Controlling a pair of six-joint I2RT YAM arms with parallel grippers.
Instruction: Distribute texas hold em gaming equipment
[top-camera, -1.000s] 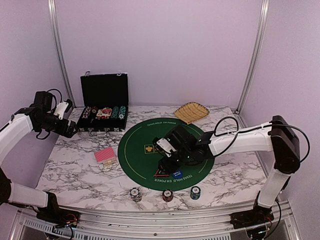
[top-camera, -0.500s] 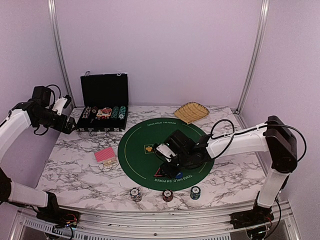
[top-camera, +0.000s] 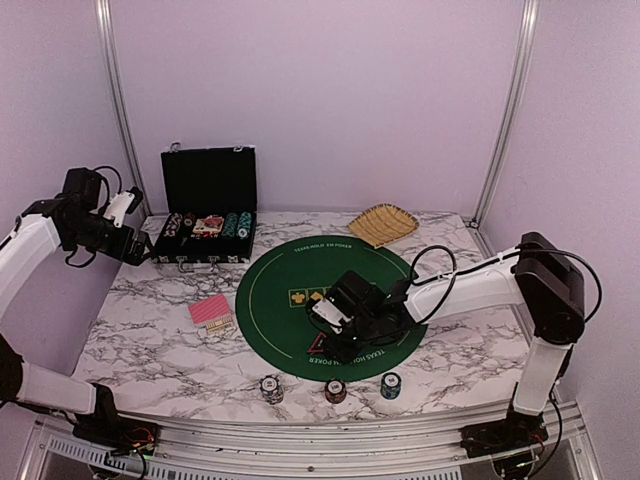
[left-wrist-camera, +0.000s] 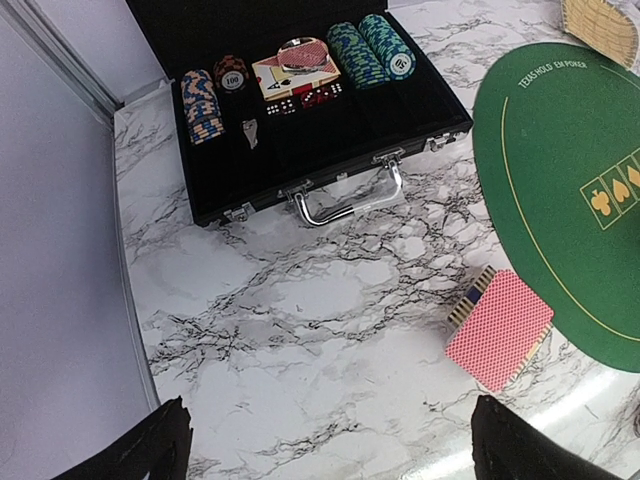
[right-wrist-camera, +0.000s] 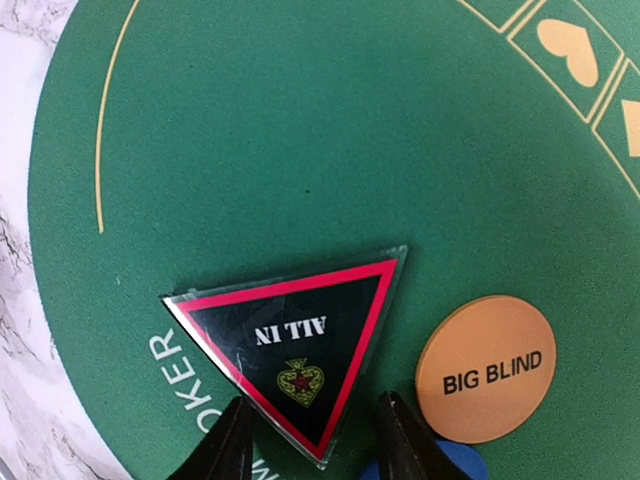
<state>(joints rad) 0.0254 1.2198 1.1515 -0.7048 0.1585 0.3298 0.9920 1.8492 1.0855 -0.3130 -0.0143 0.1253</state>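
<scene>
on mat (right-wrist-camera: 300, 130), right gripper (right-wrist-camera: 312, 405) jaws part-open astride triangular marker (right-wrist-camera: 290, 350)

The top external camera sits high behind the arm bases, looking forward and down over the whole desk (top-camera: 150, 340).

The left wrist camera looks from well above the left end effector (left-wrist-camera: 330, 450). A black case (left-wrist-camera: 300, 130) lies far ahead, a card deck (left-wrist-camera: 500, 325) ahead-right, and the green mat (left-wrist-camera: 570, 180) farther right.

The right wrist camera hangs close over the mat. A triangular marker (right-wrist-camera: 295, 340) lies just ahead of the right end effector (right-wrist-camera: 315, 450), with an orange disc button (right-wrist-camera: 487, 368) ahead-right.

The top view takes in both wrist scenes. The two wrist views share only the mat.
</scene>
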